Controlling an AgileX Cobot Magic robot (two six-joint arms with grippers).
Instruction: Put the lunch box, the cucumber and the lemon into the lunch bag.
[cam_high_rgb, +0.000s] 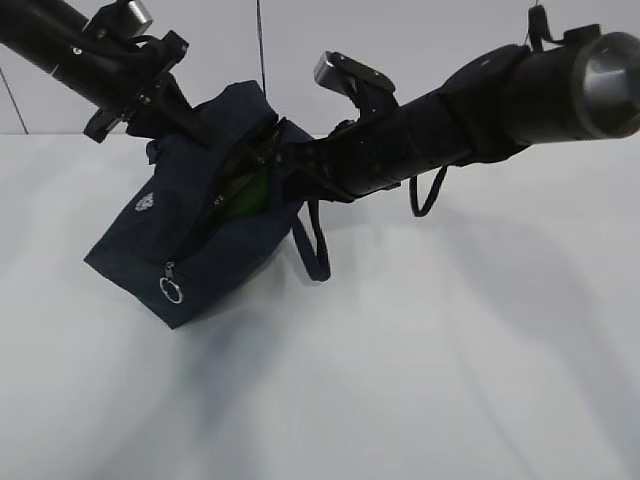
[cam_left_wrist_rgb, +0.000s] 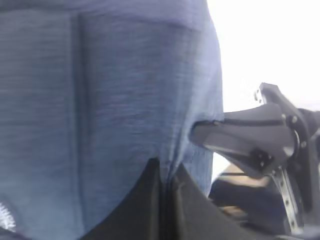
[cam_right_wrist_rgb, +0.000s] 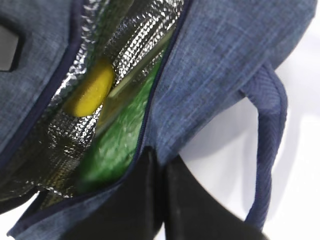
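Two arms, one bag, on a pale tabletop.

Item 1: lunch bag, dark navy fabric, tilted with its far end raised and its near corner resting on the table at left of centre. Top zipper open; silver ring pull hangs at the near end. Small round white logo on the left side panel. One looped handle droops off the right side toward the table. Foil lining visible through the opening.

Item 2: lemon, bright yellow, inside the bag against the foil lining.

Item 3: cucumber, green, inside the bag, just beside the lemon and nearer the right-hand zipper edge.

Item 4: lunch box, not distinguishable in any view.

Item 5: left gripper, at the bag's far left side; fingers pressed together, pinching a fold of the navy fabric.

Item 6: right gripper, at the bag's right-hand edge of the opening; fingers pressed together on the fabric rim beside the zipper track, with the handle loop hanging just right of it.
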